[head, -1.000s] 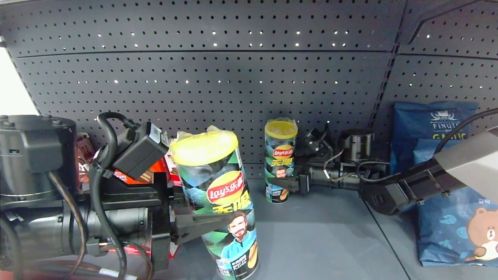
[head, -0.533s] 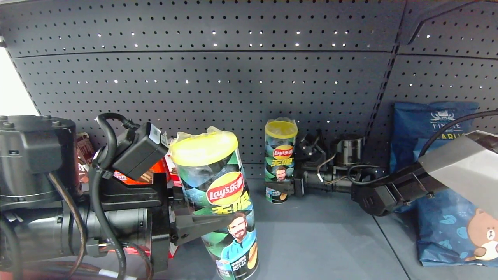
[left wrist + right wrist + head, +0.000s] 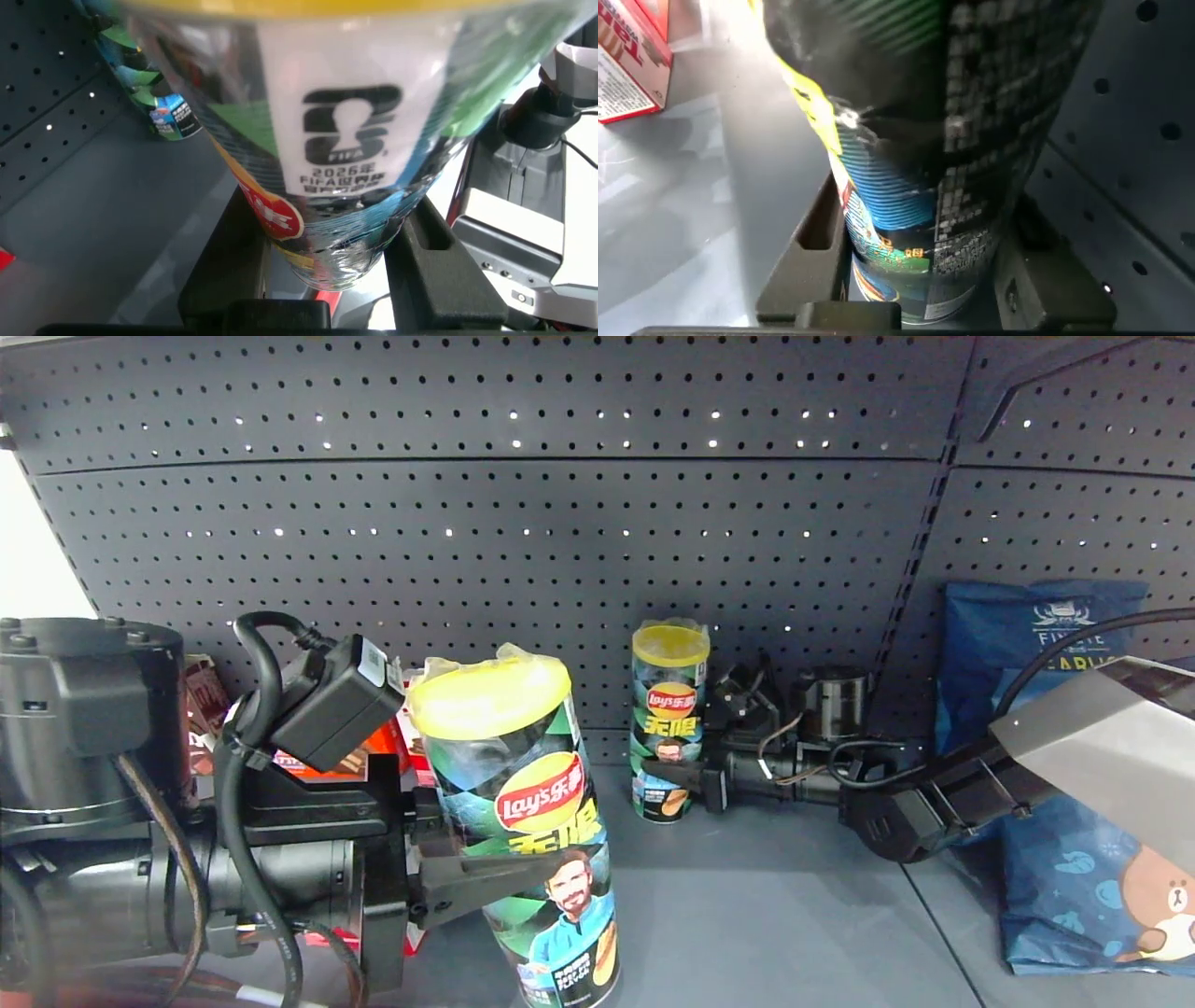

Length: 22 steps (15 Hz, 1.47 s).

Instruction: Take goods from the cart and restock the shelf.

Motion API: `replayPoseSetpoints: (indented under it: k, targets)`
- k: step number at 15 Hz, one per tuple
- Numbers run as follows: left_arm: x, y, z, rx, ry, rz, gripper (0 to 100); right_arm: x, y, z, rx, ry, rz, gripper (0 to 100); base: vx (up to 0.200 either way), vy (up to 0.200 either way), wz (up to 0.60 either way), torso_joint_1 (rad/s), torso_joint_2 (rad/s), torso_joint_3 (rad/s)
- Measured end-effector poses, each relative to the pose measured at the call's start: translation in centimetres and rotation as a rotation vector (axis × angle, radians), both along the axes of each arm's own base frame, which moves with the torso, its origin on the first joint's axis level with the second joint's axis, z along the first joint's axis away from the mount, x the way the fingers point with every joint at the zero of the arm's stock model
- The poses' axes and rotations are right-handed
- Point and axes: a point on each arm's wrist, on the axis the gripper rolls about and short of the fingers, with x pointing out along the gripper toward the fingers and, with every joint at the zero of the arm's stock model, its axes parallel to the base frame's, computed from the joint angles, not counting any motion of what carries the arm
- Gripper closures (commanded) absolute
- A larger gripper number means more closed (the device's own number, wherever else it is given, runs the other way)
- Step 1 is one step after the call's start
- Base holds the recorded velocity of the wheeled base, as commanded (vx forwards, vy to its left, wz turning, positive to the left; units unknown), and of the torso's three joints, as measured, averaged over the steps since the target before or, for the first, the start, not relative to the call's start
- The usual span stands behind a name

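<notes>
Two tall chip cans with yellow lids stand over the dark shelf (image 3: 766, 915). The near can (image 3: 523, 803) is upright at the shelf front, with my left gripper (image 3: 509, 877) shut around its lower half. Seen from the left wrist, that can (image 3: 327, 159) sits between the jaws. The far can (image 3: 667, 709) is upright close to the pegboard back wall. My right gripper (image 3: 677, 775) is shut on its lower part from the right. The right wrist view has that can (image 3: 943, 140) between both fingers. Its base rests on the shelf; I cannot tell whether the near can's base does.
Blue snack bags (image 3: 1046, 635) lean at the right end, one with a bear print (image 3: 1102, 896) lying in front. Red boxes (image 3: 378, 747) stand behind my left arm. The pegboard back wall (image 3: 560, 551) closes the rear. Bare shelf lies between the cans.
My right arm has closed its gripper on the far can. The left arm and its can have stayed put.
</notes>
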Motion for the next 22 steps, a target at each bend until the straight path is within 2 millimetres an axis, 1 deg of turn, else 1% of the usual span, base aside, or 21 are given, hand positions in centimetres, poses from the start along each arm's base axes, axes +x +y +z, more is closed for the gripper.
replayPoseSetpoints:
  k: [2, 5, 8, 10, 13, 17, 19, 22]
  targets:
    - [0.0, 0.0, -0.1, 0.002, 0.004, 0.0, 100, -0.3, -0.1, 0.0, -0.003, 0.006, 0.0, 100, 0.0, 0.0, 0.0, 0.0, 0.0, 0.0]
    - [0.0, 0.0, -0.1, 0.002, 0.005, 0.0, 100, -2.1, -0.6, 0.6, -0.012, 0.025, 0.008, 100, 0.0, 0.0, 0.0, 0.0, 0.0, 0.0]
    - [0.0, 0.0, -0.1, 0.001, 0.003, 0.0, 100, -5.2, -1.2, 1.1, -0.014, 0.03, 0.03, 100, 0.0, 0.0, 0.0, 0.0, 0.0, 0.0]
    - [0.0, 0.0, 0.0, 0.0, 0.0, -0.001, 100, -7.9, -1.8, 1.1, -0.007, 0.021, 0.05, 100, 0.0, 0.0, 0.0, 0.0, 0.0, 0.0]
    - [0.0, -0.1, 0.1, -0.002, -0.004, -0.003, 100, -11.3, -2.7, 1.0, -0.005, 0.017, 0.076, 100, 0.0, 0.0, 0.0, 0.0, 0.0, 0.0]
    - [-0.1, -0.2, 0.2, -0.002, -0.007, -0.008, 100, -15.0, -3.4, 1.0, -0.019, 0.03, 0.101, 100, 0.0, 0.0, 0.0, 0.0, 0.0, 0.0]
    - [-0.1, -0.2, 0.2, -0.002, -0.008, -0.008, 100, -16.1, -3.6, 0.9, -0.025, 0.037, 0.111, 100, 0.0, 0.0, 0.0, 0.0, 0.0, 0.0]
    - [-0.1, -0.2, 0.2, -0.001, -0.008, -0.007, 100, -16.5, -3.8, 0.9, -0.026, 0.041, 0.113, 100, 0.0, 0.0, 0.0, 0.0, 0.0, 0.0]
